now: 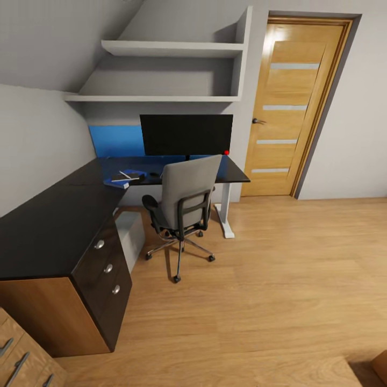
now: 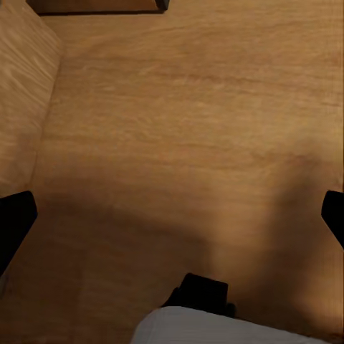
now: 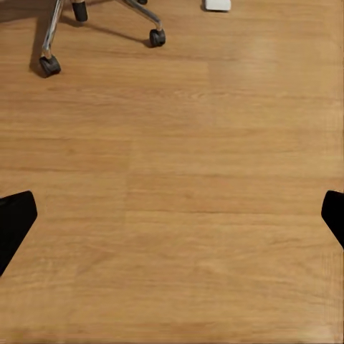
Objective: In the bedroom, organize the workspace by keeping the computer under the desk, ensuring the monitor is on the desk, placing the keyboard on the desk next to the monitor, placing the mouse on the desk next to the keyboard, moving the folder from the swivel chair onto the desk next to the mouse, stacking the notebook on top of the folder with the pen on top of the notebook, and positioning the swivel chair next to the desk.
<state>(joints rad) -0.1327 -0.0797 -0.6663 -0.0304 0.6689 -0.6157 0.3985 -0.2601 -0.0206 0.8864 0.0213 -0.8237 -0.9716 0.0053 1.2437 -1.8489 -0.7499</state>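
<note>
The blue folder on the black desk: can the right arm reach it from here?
Probably not yet. The blue folder lies far back on the black desk, with open oak floor between; the right gripper hangs open over bare floor.

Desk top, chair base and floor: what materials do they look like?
Desk: glossy black top, likely laminate, judging by its faint sheen; oak-look side panel. Swivel chair: grey back that looks like fabric; chrome-like metal base, whose legs shine in the right wrist view. Floor: light oak-look planks with visible grain and seams; solid wood or laminate is unclear.
</note>
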